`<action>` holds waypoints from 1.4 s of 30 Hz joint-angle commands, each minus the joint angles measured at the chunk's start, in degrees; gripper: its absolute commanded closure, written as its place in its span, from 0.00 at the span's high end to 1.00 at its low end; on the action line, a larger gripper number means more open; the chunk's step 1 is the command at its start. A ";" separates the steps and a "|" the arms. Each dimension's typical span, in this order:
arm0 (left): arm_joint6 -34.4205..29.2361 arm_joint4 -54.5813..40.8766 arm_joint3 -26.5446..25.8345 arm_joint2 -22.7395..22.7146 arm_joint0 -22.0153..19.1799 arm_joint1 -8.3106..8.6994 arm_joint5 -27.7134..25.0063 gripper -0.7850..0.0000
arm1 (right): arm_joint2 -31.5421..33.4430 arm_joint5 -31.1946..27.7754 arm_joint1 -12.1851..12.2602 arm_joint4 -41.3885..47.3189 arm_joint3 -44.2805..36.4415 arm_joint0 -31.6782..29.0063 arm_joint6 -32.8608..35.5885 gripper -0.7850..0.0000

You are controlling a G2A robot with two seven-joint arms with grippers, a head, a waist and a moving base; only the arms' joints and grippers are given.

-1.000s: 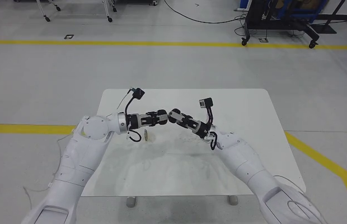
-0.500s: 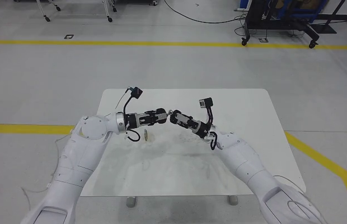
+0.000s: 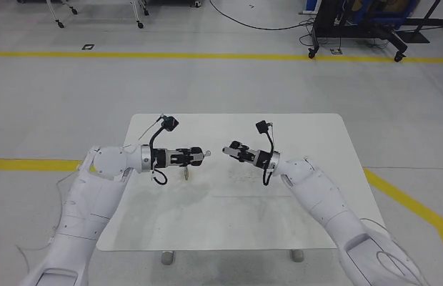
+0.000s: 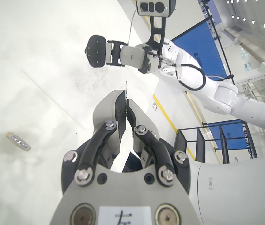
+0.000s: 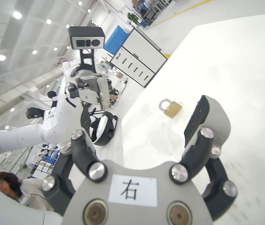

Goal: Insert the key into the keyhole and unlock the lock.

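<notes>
Left gripper pinches the key (mostly hidden); right gripper spread apart.

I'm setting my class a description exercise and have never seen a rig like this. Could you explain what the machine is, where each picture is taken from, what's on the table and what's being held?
It is a robot with two arms, each ending in a two-fingered gripper. One picture looks down on the white table from above the arms. The other two come from cameras on the wrists, each looking along its own gripper. A small brass padlock sits on the table near the left gripper. That gripper is shut on a thin metal blade, apparently the key, held above the table. The right gripper is open and empty, facing the left one.
</notes>
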 commanded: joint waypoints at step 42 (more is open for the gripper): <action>-7.52 -3.05 4.91 12.26 -6.92 -0.24 -0.99 0.00 | -1.49 3.33 2.17 11.75 -9.76 -3.09 23.32 0.00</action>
